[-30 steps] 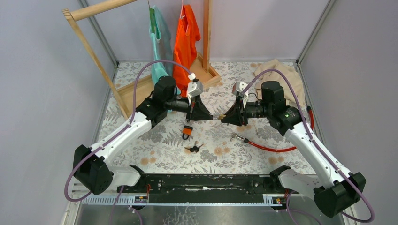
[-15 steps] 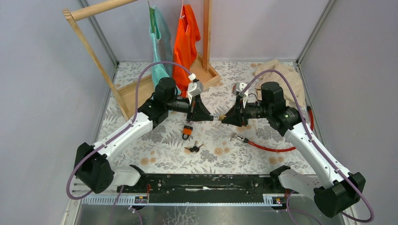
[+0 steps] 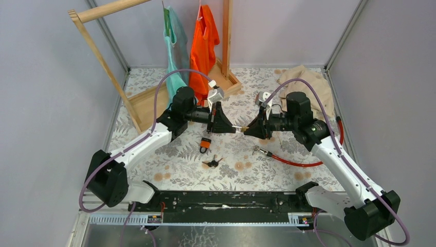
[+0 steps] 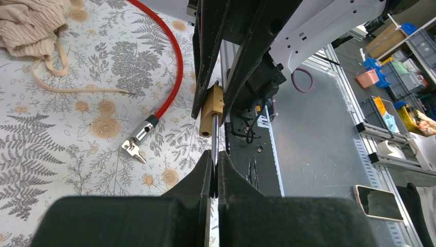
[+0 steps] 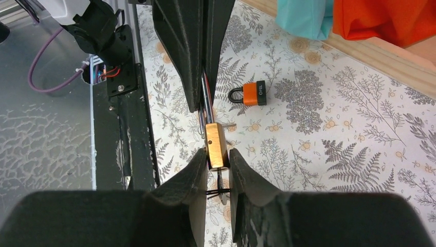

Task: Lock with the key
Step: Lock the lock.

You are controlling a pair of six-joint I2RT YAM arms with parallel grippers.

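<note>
Left gripper [image 4: 215,160] edged right, pinching shackle [image 4: 215,135]; right gripper [image 5: 218,155] clamps padlock [image 5: 216,143].

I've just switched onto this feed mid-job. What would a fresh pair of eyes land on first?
Mid-table, the right jaws clamp a small brass padlock, while the left jaws, facing them, pinch a thin metal piece that runs into it. Just nearer the bases lie an orange padlock and some dark keys. A red cable curves off to the right, and an orange shirt hangs at the back.
</note>
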